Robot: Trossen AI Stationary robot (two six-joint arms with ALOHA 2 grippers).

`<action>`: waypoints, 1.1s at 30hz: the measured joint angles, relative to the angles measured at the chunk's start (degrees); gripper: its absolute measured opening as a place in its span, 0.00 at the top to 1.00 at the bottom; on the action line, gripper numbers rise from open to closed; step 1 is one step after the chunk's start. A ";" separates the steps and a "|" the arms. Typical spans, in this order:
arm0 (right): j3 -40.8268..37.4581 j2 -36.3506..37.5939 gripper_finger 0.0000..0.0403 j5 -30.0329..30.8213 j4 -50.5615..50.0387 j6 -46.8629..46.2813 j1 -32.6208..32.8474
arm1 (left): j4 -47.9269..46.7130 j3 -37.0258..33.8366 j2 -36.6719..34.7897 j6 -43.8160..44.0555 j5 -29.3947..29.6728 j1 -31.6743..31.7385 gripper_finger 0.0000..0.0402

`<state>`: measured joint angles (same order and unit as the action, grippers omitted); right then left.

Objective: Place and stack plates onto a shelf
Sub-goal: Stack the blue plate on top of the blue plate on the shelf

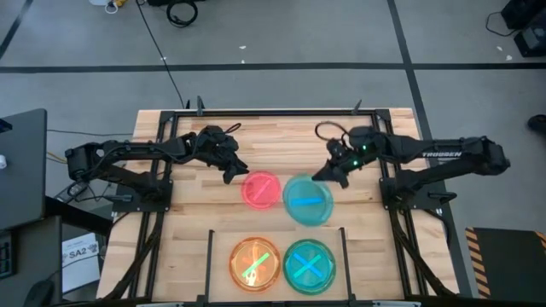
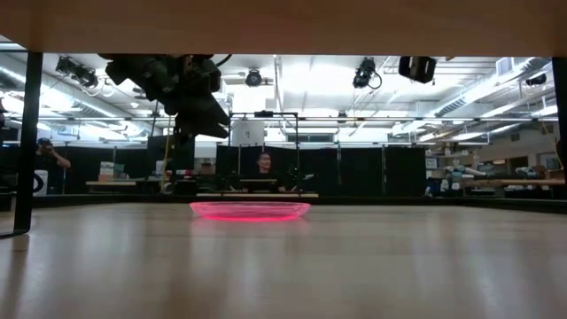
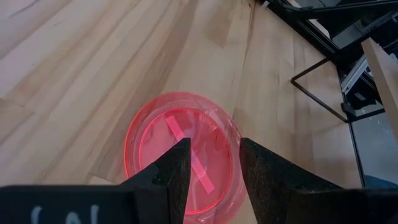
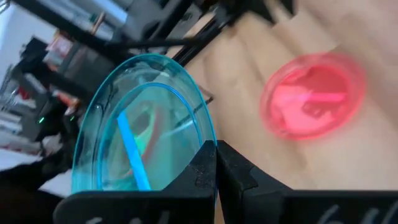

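Around the pink plate (image 1: 261, 188): bare bench (image 1: 273, 141) lies open behind it. The cyan plate (image 1: 307, 200), pinched in the right claw (image 1: 327, 173), crowds its right edge. The left claw (image 1: 232, 171) hangs over its left. The shelf (image 1: 277, 260), already carrying stacks, blocks the front.

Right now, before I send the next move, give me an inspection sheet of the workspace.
Surface: wooden table, bare wood between things.
Job's things: pink plate flat on the table; cyan plate lifted and tilted in the right claw; orange plate and another cyan plate sit on top of the wooden shelf.
Clutter: nothing seen.
Grippers: left claw open, above the pink plate's edge; right claw shut on the cyan plate's rim.
Cables: black cable across the floor.
Surroundings: person at a desk beyond the table.
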<state>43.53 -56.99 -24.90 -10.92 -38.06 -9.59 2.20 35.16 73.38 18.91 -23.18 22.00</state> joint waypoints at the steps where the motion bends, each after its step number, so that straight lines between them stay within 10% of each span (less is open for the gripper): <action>1: 0.00 0.00 0.98 0.73 0.01 -0.66 1.68 | 0.00 0.00 0.00 0.00 0.00 0.00 0.64; 19: 0.00 -0.62 0.98 18.38 2.65 -7.99 25.17 | -0.02 0.02 0.02 0.01 0.00 0.00 0.64; 33: 0.00 -11.90 0.98 19.31 11.64 -12.76 33.27 | 0.09 0.04 0.06 0.00 0.00 -0.09 0.64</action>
<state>43.53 -68.90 -5.58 0.72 -50.83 23.67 2.28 35.20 73.44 18.91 -23.18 21.91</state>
